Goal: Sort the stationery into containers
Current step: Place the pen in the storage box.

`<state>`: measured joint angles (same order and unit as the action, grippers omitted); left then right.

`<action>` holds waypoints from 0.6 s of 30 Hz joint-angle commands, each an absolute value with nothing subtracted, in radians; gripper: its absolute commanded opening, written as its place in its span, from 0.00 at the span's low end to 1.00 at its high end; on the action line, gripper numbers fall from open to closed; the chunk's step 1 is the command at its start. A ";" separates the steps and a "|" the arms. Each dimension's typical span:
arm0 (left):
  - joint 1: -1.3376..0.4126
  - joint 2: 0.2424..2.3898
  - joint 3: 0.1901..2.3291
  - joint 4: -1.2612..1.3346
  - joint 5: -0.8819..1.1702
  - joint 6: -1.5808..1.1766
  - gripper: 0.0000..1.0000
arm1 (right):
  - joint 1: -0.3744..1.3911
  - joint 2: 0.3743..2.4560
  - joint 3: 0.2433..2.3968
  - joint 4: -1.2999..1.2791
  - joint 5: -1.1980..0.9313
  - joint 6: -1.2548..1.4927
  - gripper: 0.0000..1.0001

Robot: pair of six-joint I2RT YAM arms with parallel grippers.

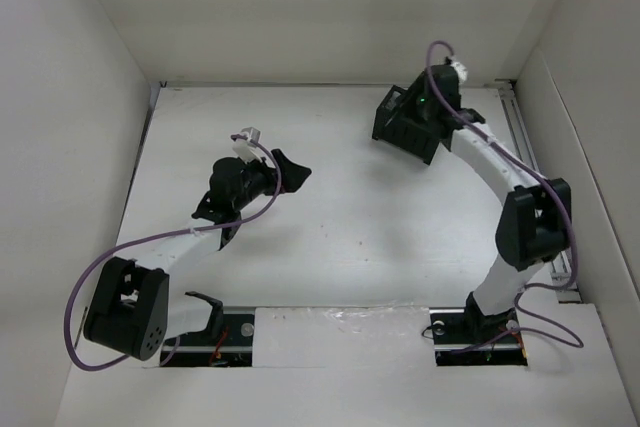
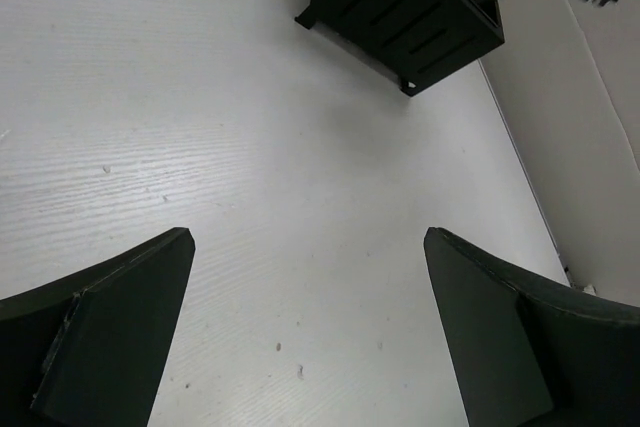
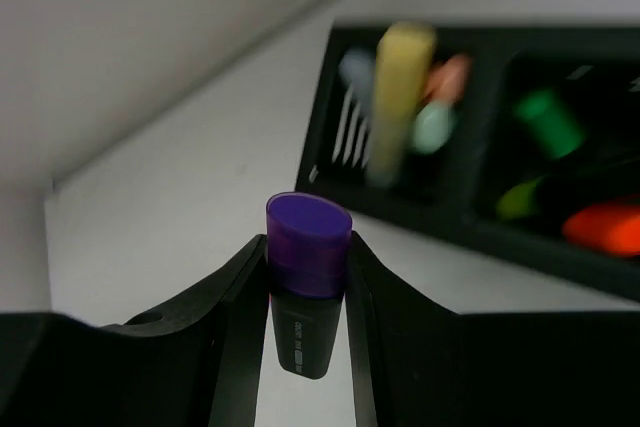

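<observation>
The box (image 1: 398,135) stands at the far right of the table (image 1: 350,237). Several pens (image 3: 400,97) sit in its compartments. The right gripper (image 3: 307,267) is just beside the box, with a marker (image 3: 308,232) upright between its fingers. The left gripper (image 1: 288,169) hangs left of centre, well apart from the box.

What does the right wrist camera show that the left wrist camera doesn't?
Only the right wrist: the right gripper shut on a purple highlighter, plus a yellow pen, a green pen and an orange pen standing inside the compartments. Only the left wrist: the left gripper open with nothing in it, and the slotted outer wall of the black organiser box. Both: that box and the white table.
</observation>
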<state>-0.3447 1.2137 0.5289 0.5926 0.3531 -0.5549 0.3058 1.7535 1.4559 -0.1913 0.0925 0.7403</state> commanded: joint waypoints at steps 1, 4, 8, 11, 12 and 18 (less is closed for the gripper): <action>-0.339 1.209 0.541 0.658 0.440 -0.561 1.00 | 0.247 1.671 1.445 -0.100 0.394 0.767 0.10; -0.339 1.209 0.541 0.698 0.543 -0.590 1.00 | 0.210 1.699 1.482 -0.100 0.537 0.767 0.10; -0.339 1.187 0.520 0.710 0.566 -0.617 1.00 | 0.210 1.778 1.571 -0.166 0.684 0.741 0.11; -0.339 1.177 0.520 0.710 0.575 -0.617 1.00 | 0.222 1.827 1.612 -0.186 0.790 0.721 0.11; -0.339 1.164 0.520 0.710 0.584 -0.617 1.00 | 0.222 1.836 1.612 -0.186 0.810 0.704 0.12; -0.339 1.155 0.509 0.719 0.607 -0.637 1.00 | 0.233 1.911 1.690 -0.216 0.900 0.661 0.14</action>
